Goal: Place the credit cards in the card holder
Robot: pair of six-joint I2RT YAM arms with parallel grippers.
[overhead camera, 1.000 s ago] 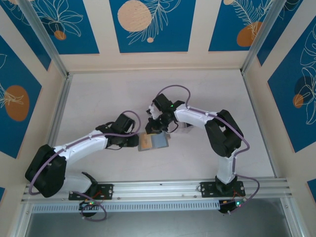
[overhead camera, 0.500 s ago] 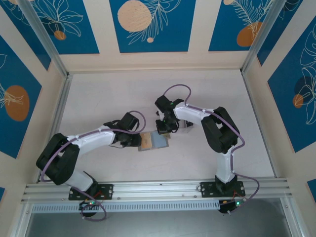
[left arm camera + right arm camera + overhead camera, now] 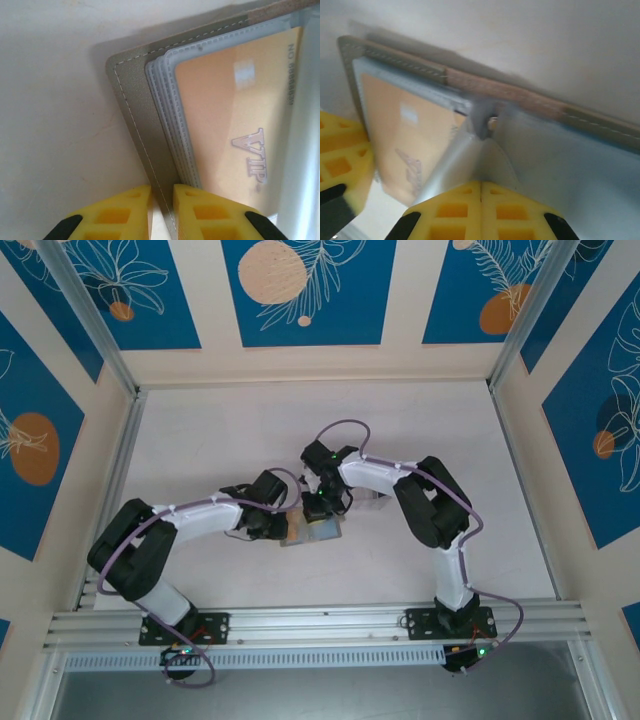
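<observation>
Top view: the open holder [image 3: 325, 533] lies on the counter [image 3: 220, 440], left tool [image 3: 283, 527] at its 9 o'clock, right tool [image 3: 317, 512] at 12. Left wrist: jaws nip its cover edge. Right wrist: closed jaws pinch a clear pocket [image 3: 455, 155] beside the card [image 3: 390, 125].

The card holder [image 3: 131, 125], matte grey with stitched edges, lies open and flat on the bench [image 3: 50, 100]. An orange card [image 3: 225, 130] marked VIP sits inside its stacked clear sleeves [image 3: 167, 100]; further cards possibly lie beneath.

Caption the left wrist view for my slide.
Left gripper fingertips at the grey card holder edge; orange VIP card sleeved inside.
</observation>
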